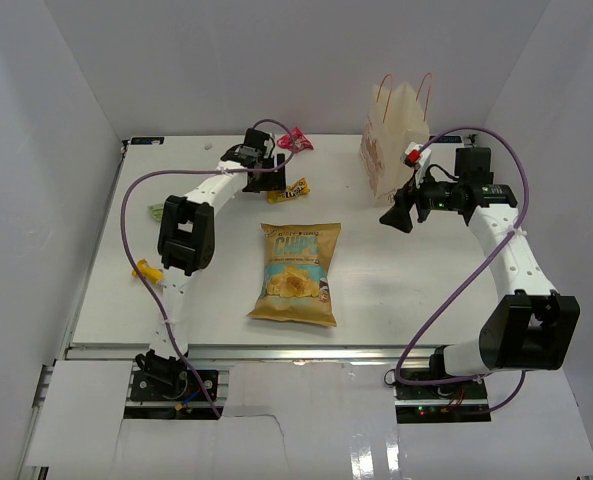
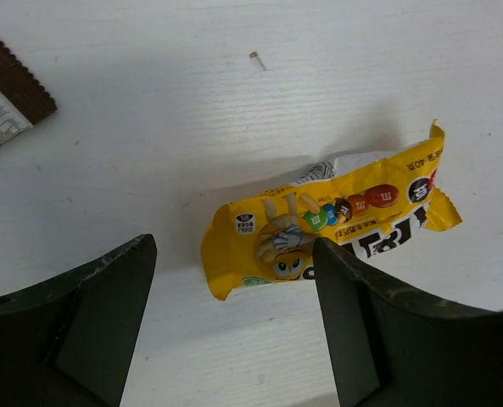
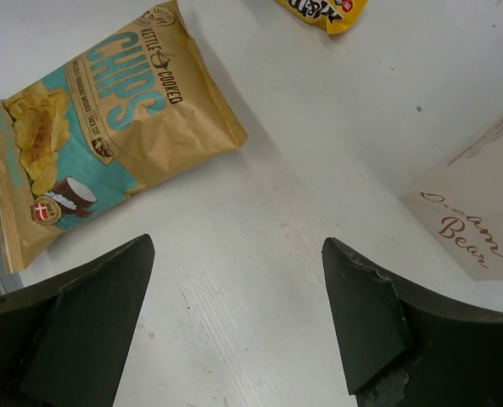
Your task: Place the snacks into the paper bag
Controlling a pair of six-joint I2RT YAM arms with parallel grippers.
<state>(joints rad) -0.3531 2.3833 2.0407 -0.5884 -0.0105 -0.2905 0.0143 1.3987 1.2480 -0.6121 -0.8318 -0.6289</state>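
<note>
The yellow packet (image 2: 336, 225) lies flat on the table, its left end between my open left gripper's (image 2: 234, 248) fingers; both show in the top view, the gripper (image 1: 272, 182) just left of the packet (image 1: 295, 188). A dark brown packet (image 2: 9, 93) lies at the upper left of the left wrist view. The chips bag (image 1: 298, 272) lies flat mid-table and shows in the right wrist view (image 3: 90, 127). The paper bag (image 1: 396, 140) stands upright at the back right. My right gripper (image 1: 397, 215) hangs open and empty in front of it, above bare table (image 3: 238, 244).
A pink-red packet (image 1: 296, 139) lies at the back behind the left gripper. A green packet (image 1: 157, 210) and a yellow-orange packet (image 1: 146, 270) lie near the table's left edge. White walls enclose the back and sides. The paper bag's printed side (image 3: 480, 229) is close behind the right gripper.
</note>
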